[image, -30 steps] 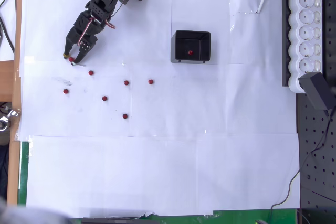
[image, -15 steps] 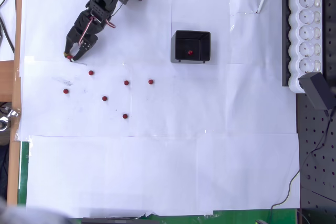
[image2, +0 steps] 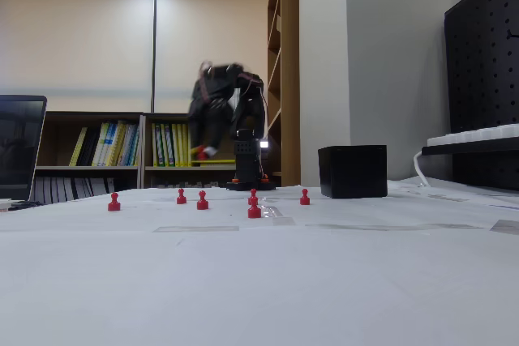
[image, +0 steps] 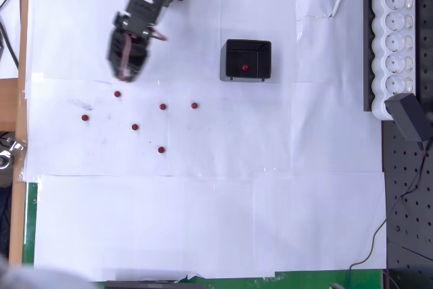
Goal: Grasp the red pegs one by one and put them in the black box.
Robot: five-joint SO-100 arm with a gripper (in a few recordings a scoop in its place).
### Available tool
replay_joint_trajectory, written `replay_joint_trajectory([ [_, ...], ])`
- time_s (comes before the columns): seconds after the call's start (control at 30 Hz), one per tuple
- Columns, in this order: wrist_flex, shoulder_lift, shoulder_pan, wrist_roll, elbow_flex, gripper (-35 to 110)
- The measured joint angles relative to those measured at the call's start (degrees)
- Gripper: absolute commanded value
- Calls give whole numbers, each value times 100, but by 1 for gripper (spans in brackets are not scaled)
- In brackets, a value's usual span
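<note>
Several red pegs (image: 162, 106) lie scattered on the white paper left of centre; in the fixed view they stand in a row (image2: 202, 200). One more red peg (image: 245, 68) lies inside the black box (image: 247, 48), which sits at upper centre and shows at the right in the fixed view (image2: 352, 171). My gripper (image: 124, 69) is motion-blurred, lifted above the paper just up-right of the nearest peg (image: 117, 93). In the fixed view the gripper (image2: 203, 152) hangs well above the table, shut on a small red peg at its tip.
A white power strip (image: 396, 38) and a black adapter (image: 409, 116) line the right edge beside a black pegboard (image: 409, 187). The table's wooden edge (image: 23, 45) runs down the left. A laptop (image2: 18, 147) stands at the left in the fixed view.
The gripper shut on the upper-left peg, then lifted and swung right with it. That peg is gone from the paper. The other pegs have not moved.
</note>
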Motion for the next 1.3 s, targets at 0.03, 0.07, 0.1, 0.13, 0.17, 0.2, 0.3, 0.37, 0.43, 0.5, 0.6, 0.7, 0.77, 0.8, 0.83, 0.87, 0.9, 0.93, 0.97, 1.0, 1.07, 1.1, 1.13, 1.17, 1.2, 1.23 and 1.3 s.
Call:
replay_joint_trajectory([
  [0.03,650,70,-387,-272,343,0],
  [0.07,993,202,-756,-545,642,0],
  [0.1,1151,369,-1099,-773,896,0],
  [0.13,1248,545,-1433,-949,1099,0],
  [0.17,1274,729,-1775,-1107,1292,0],
  [0.2,1283,932,-2101,-1301,1494,0],
  [0.3,1230,1687,-2971,-1740,2171,0],
  [0.37,1099,2145,-3410,-1916,2540,0],
  [0.43,967,2566,-3806,-2039,2839,0],
  [0.5,861,2918,-4148,-2083,3085,0],
  [0.6,870,3428,-4579,-2162,3472,0],
  [0.7,984,3771,-4931,-2197,3604,0],
  [0.77,958,4017,-5010,-2206,3604,1],
  [0.8,958,4175,-5019,-2197,3604,3],
  [0.83,958,4333,-5019,-2136,3604,4],
  [0.87,984,4474,-5001,-2101,3630,6],
  [0.9,1011,4544,-4983,-2057,3639,9],
  [0.93,1020,4605,-4983,-1995,3656,11],
  [0.97,1002,4641,-4983,-1960,3656,14],
  [1.0,984,4658,-4983,-1951,3656,15],
  [1.07,949,4667,-4896,-1925,3656,16],
  [1.1,923,4667,-4852,-1916,3656,16],
  [1.13,905,4667,-4781,-1872,3683,16],
  [1.17,896,4667,-4764,-1846,3727,16],
  [1.2,896,4667,-4764,-1837,3771,16],
  [1.23,905,4667,-4746,-1828,3797,16],
  [1.3,958,4649,-4711,-1740,3858,16],
])
